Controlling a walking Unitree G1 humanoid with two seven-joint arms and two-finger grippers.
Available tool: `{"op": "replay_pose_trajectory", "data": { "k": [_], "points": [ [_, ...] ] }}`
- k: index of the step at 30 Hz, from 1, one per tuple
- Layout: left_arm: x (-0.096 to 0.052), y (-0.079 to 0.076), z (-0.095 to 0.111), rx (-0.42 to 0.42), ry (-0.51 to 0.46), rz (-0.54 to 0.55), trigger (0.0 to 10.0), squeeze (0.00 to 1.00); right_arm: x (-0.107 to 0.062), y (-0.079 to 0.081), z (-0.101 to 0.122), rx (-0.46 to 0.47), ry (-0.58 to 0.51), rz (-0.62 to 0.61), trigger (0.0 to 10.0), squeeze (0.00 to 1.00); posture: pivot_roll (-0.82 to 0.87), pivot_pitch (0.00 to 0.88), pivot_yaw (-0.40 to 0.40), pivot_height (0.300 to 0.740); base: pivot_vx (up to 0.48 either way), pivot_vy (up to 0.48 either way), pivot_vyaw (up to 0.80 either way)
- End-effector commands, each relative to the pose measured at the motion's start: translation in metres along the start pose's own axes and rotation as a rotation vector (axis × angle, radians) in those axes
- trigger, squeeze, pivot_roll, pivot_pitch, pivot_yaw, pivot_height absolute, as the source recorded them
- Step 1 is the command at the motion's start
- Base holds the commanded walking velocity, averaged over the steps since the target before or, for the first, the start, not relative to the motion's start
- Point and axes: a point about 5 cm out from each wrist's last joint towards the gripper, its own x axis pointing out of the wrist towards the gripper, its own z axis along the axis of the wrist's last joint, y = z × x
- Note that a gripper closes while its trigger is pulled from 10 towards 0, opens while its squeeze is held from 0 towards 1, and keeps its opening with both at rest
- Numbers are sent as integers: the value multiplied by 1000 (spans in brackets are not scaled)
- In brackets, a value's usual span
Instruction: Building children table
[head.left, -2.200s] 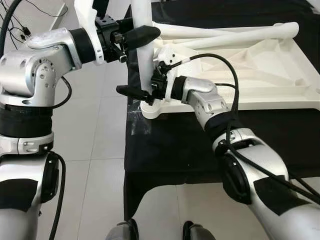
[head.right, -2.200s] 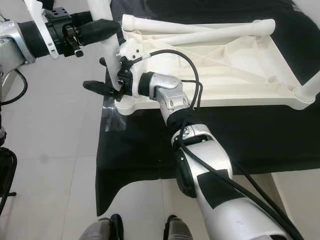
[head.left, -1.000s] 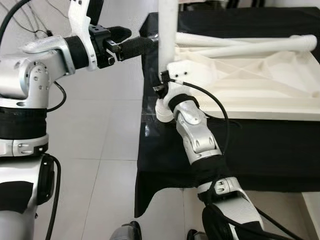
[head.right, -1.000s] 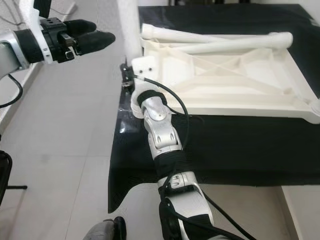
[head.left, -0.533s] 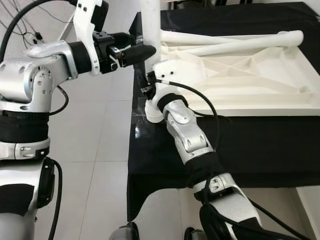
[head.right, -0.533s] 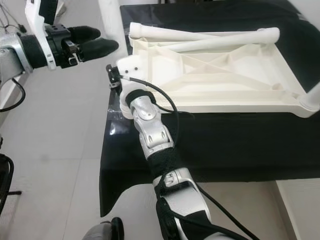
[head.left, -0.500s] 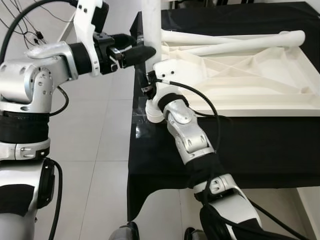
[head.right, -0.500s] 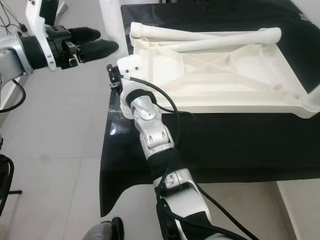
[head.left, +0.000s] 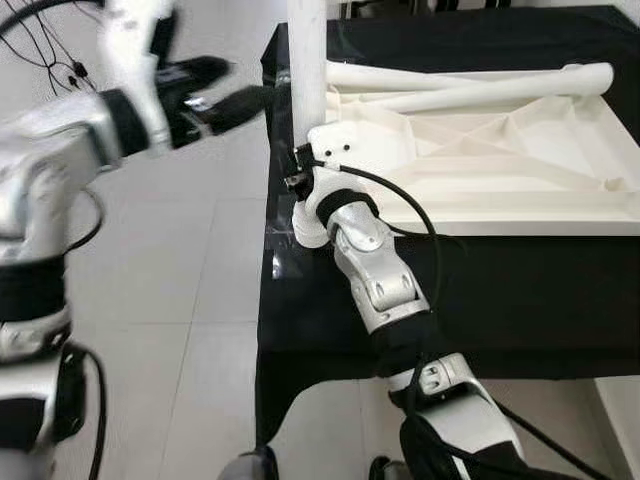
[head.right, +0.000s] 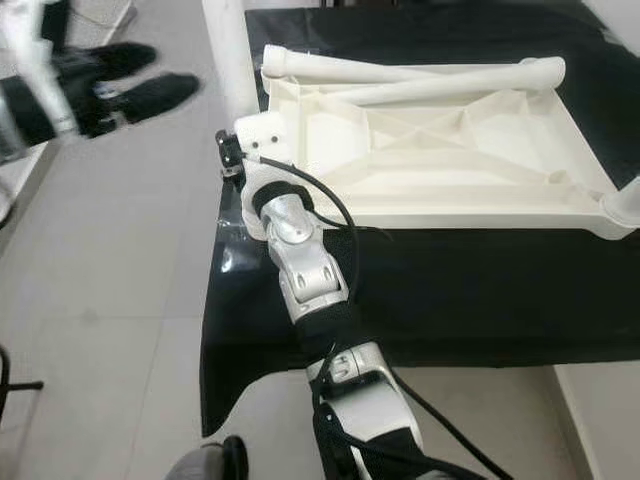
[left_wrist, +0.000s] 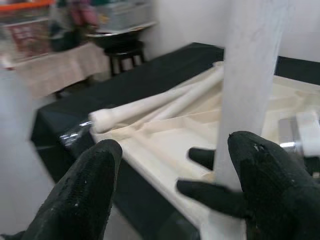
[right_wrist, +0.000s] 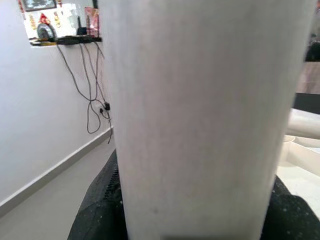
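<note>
My right gripper (right_wrist: 195, 220) clamps the upright leg (head.left: 307, 60) at the tabletop's (head.left: 480, 150) near-left corner, presumably steadying it in its socket. My left gripper (head.left: 215, 90), fingers spread and empty, hangs beside it off the black table's (head.left: 520, 290) edge.

Upright leg (head.left: 307, 60) blocks the tabletop's (head.left: 500, 150) near corner. Bare floor (head.left: 190, 260) lies open left of the counter (head.left: 520, 290).
</note>
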Motion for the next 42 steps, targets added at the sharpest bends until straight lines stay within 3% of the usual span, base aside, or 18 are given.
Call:
{"op": "replay_pose_trajectory", "data": {
  "k": [1,4,5,14,16,17,18,20,21,22,25,27,28,37,38,40,41,42],
  "points": [
    [-23,2,-3,8,-3,94,10000,0,-15,8,-51,61,229,-10,10000,0,71,159,62,740,0,0,0],
    [-33,2,-9,-3,1,135,10000,0,-16,7,-51,62,234,-14,10000,0,73,155,61,740,0,0,0],
    [-44,1,-19,-13,21,183,10000,0,-16,6,-52,69,234,-22,10000,1000,76,149,62,740,0,0,0],
    [-87,-8,-64,-82,122,346,10000,0,-12,3,-49,121,201,-22,10000,1000,75,127,63,740,0,0,0],
    [-89,-25,-77,-121,150,328,10000,0,-7,5,-39,146,131,50,10000,1000,73,118,65,740,0,0,0],
    [-89,-39,-86,-147,173,293,10000,0,-4,3,-34,149,96,88,10000,933,72,115,64,740,0,0,0],
    [-89,-39,-86,-147,173,293,10000,0,-4,3,-34,149,96,88,10000,933,72,115,64,740,0,0,0],
    [-88,-63,-100,-203,202,225,10000,0,0,-2,-25,135,53,161,10000,306,73,107,61,740,0,0,0],
    [-88,-63,-100,-203,202,225,10000,0,0,-2,-25,135,53,161,10000,306,73,107,61,740,0,0,0],
    [-88,-79,-109,-251,211,185,10000,0,4,-7,-21,130,30,212,10000,0,75,101,56,740,0,0,0],
    [-83,-115,-128,-336,243,101,10000,0,11,-22,-14,105,23,304,10000,0,77,92,45,740,0,0,0],
    [-80,-121,-130,-352,243,85,10000,0,12,-25,-14,105,25,332,10000,0,78,93,44,740,0,0,0],
    [-76,-132,-132,-365,241,58,10000,0,14,-28,-10,108,12,421,10000,0,78,97,38,740,0,0,0],
    [-83,-148,-148,-335,269,30,10000,0,13,-31,-12,98,65,649,10000,0,72,102,15,740,0,0,0],
    [-85,-148,-152,-302,277,35,10000,0,12,-31,-14,94,76,674,5333,0,78,103,11,740,0,0,0],
    [-86,-148,-154,-276,283,36,10000,0,11,-30,-15,90,82,691,5333,0,79,103,11,740,0,0,0],
    [-88,-148,-158,-261,285,53,10000,0,10,-29,-18,96,95,713,0,0,81,101,9,740,0,0,0],
    [-89,-147,-160,-255,285,65,10000,0,10,-29,-20,101,104,727,0,0,82,101,9,740,0,0,0]
  ]
}}
